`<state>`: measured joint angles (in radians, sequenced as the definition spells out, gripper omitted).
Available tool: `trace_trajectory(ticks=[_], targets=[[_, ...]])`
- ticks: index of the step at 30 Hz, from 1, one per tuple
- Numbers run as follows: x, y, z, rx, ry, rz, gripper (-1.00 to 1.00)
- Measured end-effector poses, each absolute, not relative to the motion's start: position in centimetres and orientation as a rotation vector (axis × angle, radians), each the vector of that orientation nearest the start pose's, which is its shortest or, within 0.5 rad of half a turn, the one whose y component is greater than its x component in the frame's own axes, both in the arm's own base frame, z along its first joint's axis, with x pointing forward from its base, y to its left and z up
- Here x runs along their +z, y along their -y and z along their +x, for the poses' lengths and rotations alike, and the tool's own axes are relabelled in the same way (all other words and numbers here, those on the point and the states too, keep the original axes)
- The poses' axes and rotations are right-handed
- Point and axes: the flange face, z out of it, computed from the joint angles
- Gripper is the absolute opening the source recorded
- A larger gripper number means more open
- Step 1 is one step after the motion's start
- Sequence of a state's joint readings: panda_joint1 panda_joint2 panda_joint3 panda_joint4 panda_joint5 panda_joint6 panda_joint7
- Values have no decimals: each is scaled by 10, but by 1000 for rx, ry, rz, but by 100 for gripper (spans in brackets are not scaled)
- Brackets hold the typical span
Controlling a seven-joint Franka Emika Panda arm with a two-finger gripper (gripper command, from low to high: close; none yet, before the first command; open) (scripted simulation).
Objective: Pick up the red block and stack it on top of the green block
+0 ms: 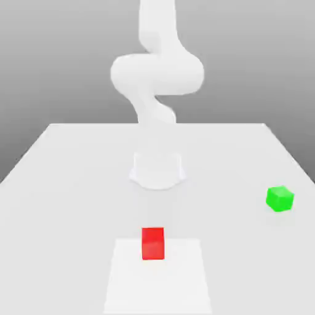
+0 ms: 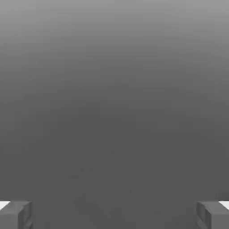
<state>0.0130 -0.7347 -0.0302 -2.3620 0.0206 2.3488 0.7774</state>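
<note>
The red block (image 1: 153,243) sits on the white table near the front, at the far edge of a lighter square patch (image 1: 157,277). Away to the exterior view's right and a little farther back rests the green block (image 1: 280,199), well apart from the red one. In the hand view my gripper (image 2: 114,215) is open, its two grey fingertips (image 2: 15,214) standing far apart with nothing between them and only plain grey background ahead of them.
The arm's round white base (image 1: 157,169) stands at the middle of the table (image 1: 74,184), behind the red block, and the arm's links (image 1: 157,74) rise from it past the top of the exterior view. The table's back edge runs well behind the base.
</note>
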Motion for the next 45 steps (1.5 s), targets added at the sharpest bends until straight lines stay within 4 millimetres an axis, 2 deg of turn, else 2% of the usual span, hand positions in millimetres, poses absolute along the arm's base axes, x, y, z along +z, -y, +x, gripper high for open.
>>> trace_trajectory(ticks=[4, 7, 9, 13, 17, 18, 20, 30, 31, 38, 45], targets=[[562, 18, 411, -718, -1086, -2554, 0], [487, 18, 422, -574, -1106, -2619, 0], [437, 17, 422, -478, -1117, -2665, 0], [336, 12, 404, -279, -1135, -2771, 0], [234, 11, 361, -67, -1151, -2891, 0], [218, 10, 354, -37, -1151, -2906, 0], [201, 10, 351, -16, -1147, -2917, 0], [150, 10, 346, -5, -1150, -2922, 0], [145, 10, 345, -3, -1151, -2922, -100], [144, 10, 345, -2, -1152, -2922, -100], [177, 11, 351, -12, -1145, -2921, -100]])
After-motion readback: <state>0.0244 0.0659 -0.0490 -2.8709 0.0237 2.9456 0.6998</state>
